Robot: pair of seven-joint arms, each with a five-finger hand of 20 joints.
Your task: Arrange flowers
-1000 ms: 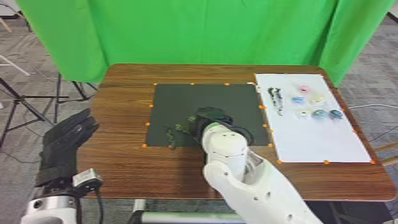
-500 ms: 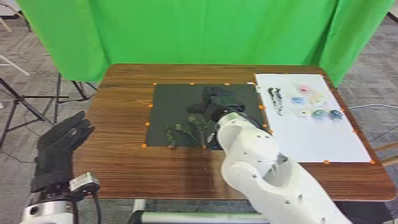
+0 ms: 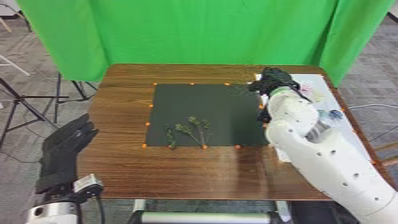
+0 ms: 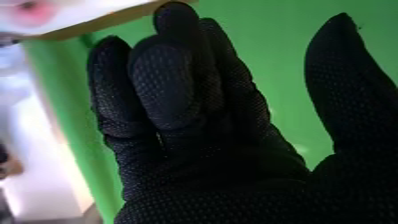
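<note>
Behind brown wooden table, bright green fabric curtain. At table's left edge: black-gloved left hand, fingers loosely extended. Slender green leafy stems on near part of square black mat. Over far left corner of white sheet: black-gloved right hand, fingers bent, thumb apart. Farther right, on sheet: small pink flower head, blue-green one.

A brown wooden table with rounded corners is being partly covered by a dark mat and, just beside it on the right, by a white sheet. The mat's edges are being marked by small orange markers. Green sprigs are being borne by the mat's near part. On the sheet, which is being partly hidden, a pink flower and a bluish one are being supported, the pink farther back.
</note>
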